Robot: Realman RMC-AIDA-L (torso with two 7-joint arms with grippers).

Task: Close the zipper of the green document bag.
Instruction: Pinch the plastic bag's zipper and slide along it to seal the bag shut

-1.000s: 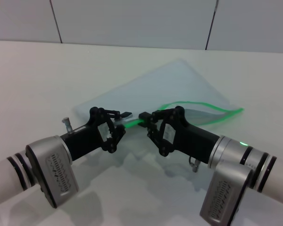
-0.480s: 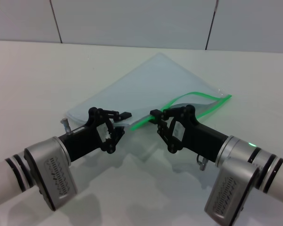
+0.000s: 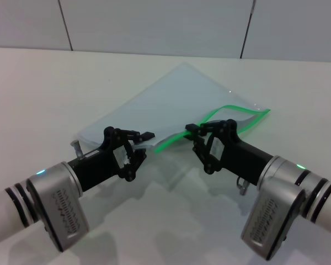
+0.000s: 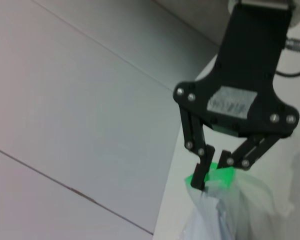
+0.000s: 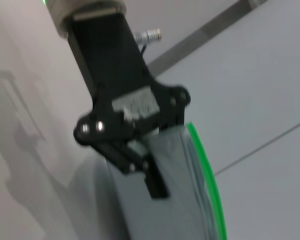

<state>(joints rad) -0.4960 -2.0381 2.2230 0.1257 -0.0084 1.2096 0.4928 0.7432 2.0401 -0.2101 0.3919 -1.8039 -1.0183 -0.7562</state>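
Observation:
The green document bag [image 3: 176,96], a pale translucent pouch, lies slantwise on the table in the head view. Its zipper [image 3: 168,144] runs along the near edge as a bright green strip. My left gripper [image 3: 145,136] is shut on the bag's near-left end by the strip. My right gripper [image 3: 192,131] is shut on the strip partway along. Beyond it the green edges gape apart toward the far right corner [image 3: 265,112]. The left wrist view shows the right gripper [image 4: 210,175] pinching the green strip [image 4: 222,175]. The right wrist view shows the left gripper [image 5: 151,176] gripping the bag [image 5: 180,205].
The white table [image 3: 44,83] stretches out on both sides of the bag. A panelled wall [image 3: 154,22] stands behind the table's far edge. Both forearms cross the near part of the table.
My right gripper has slid to the right along the zipper, and the joined green length behind it has grown. The bag has flattened and its left corner has shifted left. The left gripper has held still.

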